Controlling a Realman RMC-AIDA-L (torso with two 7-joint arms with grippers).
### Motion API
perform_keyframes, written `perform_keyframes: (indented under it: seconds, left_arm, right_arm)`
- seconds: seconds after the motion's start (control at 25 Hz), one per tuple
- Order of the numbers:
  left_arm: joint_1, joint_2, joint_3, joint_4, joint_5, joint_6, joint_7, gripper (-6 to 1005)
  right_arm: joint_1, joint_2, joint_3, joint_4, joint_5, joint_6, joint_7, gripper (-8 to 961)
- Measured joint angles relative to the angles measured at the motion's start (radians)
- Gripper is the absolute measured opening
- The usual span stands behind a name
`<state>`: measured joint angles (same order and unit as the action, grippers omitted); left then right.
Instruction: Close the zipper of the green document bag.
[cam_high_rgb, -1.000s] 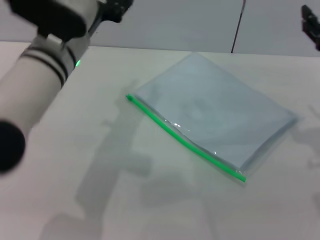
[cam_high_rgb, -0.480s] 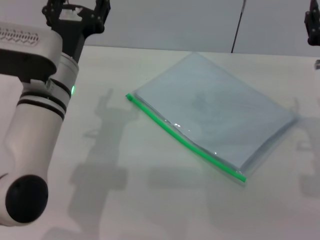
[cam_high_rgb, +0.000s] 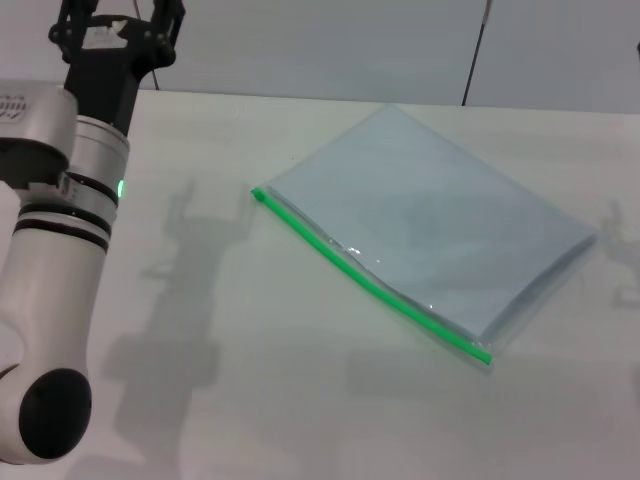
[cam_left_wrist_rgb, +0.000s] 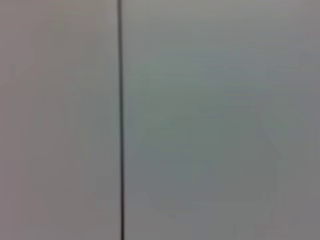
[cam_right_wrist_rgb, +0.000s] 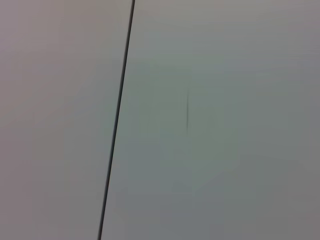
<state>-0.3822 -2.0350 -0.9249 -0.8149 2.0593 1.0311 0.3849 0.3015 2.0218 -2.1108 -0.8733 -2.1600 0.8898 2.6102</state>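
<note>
The grey-blue document bag (cam_high_rgb: 430, 225) lies flat mid-tabletop (cam_high_rgb: 250, 400), its zipper (cam_high_rgb: 370, 277) running from far-left to near-right along the near edge. The left gripper (cam_high_rgb: 118, 22), jaws spread, hovers well left and beyond the zipper's far-left end; the right gripper is out of sight.

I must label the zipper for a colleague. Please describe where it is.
On the white table lies one flat grey-blue bag, set at a slant. The zipper is the thin strip along its long edge nearest the robot, the only bright green thing there.
</note>
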Motion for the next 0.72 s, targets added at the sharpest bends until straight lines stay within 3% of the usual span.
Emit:
perform_keyframes:
  seconds: [0.16,0.72]
  left_arm:
    - [-0.018,0.001,0.001,0.057,-0.003,0.019,-0.080,712]
    - [-0.061,0.001,0.013,0.110,-0.002,0.017,-0.087,712]
  right_arm:
    - [0.009,0.002,-0.020,0.015,0.037,-0.002,0.006,566]
    - [0.033,0.001,-0.060,0.024,0.061,-0.004,0.012,566]
